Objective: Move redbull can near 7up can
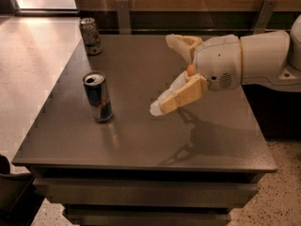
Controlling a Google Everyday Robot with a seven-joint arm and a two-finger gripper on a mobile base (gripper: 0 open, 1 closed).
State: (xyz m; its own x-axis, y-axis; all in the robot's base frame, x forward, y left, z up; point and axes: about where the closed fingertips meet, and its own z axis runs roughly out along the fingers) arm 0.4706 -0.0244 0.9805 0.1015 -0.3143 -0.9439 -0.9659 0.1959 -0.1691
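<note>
The redbull can (98,97), slim, dark blue and silver with a red mark, stands upright on the left part of the dark table (141,145). The 7up can (90,36), silvery-grey, stands upright at the table's far left corner. My gripper (162,74) hovers open and empty above the table's middle, to the right of the redbull can and apart from it. Its two cream fingers (178,95) are spread wide and point left.
An orange (190,70) sits behind the gripper, mostly hidden by it. A wood-panelled wall with metal brackets (123,13) runs along the table's far edge. Speckled floor lies to the left and at the lower right.
</note>
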